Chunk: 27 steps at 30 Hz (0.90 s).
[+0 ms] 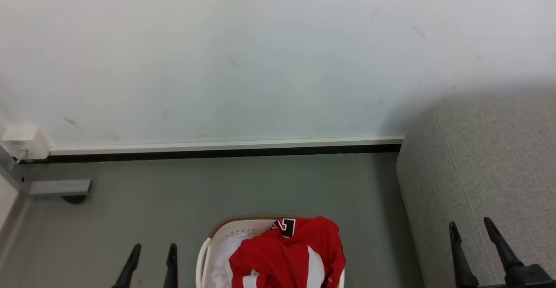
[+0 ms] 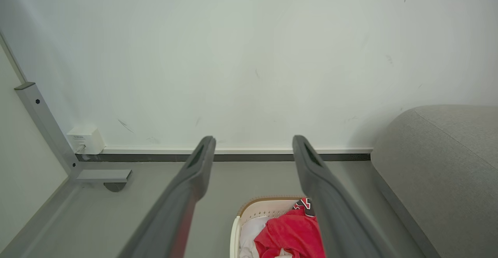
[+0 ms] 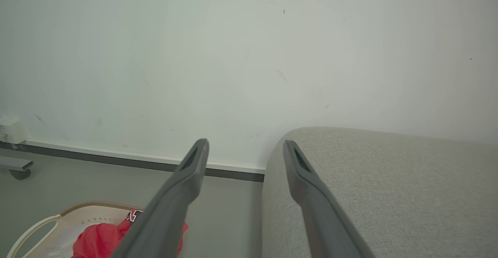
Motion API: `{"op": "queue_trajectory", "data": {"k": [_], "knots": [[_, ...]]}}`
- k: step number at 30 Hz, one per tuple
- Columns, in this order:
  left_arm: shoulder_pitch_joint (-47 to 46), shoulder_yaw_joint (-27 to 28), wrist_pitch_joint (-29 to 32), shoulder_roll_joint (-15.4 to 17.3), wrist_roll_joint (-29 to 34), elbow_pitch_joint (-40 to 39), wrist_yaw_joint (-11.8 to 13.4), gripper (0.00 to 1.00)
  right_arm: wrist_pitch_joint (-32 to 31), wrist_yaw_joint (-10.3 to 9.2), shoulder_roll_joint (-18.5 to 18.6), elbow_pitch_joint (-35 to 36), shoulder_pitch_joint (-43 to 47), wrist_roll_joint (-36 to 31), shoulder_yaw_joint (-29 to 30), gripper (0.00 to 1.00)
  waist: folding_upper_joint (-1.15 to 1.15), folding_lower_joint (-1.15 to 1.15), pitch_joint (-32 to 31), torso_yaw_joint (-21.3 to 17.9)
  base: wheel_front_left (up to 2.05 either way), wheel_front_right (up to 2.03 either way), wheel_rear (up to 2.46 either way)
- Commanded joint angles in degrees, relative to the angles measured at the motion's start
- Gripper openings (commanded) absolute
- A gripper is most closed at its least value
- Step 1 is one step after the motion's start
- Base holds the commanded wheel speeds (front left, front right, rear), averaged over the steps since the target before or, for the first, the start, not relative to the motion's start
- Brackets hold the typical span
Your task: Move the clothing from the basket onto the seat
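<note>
In the basket (image 1: 206, 246), clothing (image 1: 286, 253) bunched against a white sheet (image 1: 223, 253) — left gripper (image 1: 155, 248) and right gripper (image 1: 470, 223) gape wide, empty; deep pinch could drag sheet along.

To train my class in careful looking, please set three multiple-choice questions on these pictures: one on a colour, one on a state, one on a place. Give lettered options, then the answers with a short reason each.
1. What colour is the seat?
A dark brown
B light grey
C green

2. How do the left gripper and the right gripper stand?
A both open, holding nothing
B both shut on cloth
C left shut, right open

3. Where is the red and white clothing?
A spread on the seat
B in the right gripper
C in the basket

Answers:
1 B: its fabric shows light grey in all three views.
2 A: each pair of fingers stands apart with nothing between them.
3 C: it is heaped inside the basket's rim, apart from the seat.
</note>
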State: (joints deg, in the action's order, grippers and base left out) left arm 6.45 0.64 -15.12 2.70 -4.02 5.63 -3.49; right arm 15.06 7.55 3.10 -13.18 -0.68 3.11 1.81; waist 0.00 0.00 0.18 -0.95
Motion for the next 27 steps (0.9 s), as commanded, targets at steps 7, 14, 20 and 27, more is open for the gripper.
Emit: {"op": "queue_trajectory", "data": {"k": [7,14,20,27], "knots": [[0.26,-0.03,-0.06,0.35,-0.13,0.53,0.34,1.0,0.17,-0.12,-0.16,-0.38,0.13,0.32,-0.1,1.0,0.0,0.0,-0.04,-0.1,0.0,0.0,0.0],[0.31,-0.03,-0.05,0.34,-0.29,0.25,0.38,1.0,0.11,-0.12,-0.19,-0.19,-0.14,0.14,-0.41,1.0,0.0,0.0,0.23,-0.49,0.0,0.0,0.0],[-1.43,-0.78,-0.05,0.34,-0.86,-0.19,0.08,1.0,0.1,-0.12,-0.09,0.74,-1.59,0.63,-0.94,1.0,0.0,0.0,2.31,-1.52,0.0,0.0,0.0],[-8.39,-3.91,-0.05,0.34,-0.95,1.09,-1.09,1.0,0.09,-0.12,0.95,3.83,-6.01,1.4,-1.11,1.0,0.0,0.0,11.26,-2.88,0.0,0.0,0.0]]}}
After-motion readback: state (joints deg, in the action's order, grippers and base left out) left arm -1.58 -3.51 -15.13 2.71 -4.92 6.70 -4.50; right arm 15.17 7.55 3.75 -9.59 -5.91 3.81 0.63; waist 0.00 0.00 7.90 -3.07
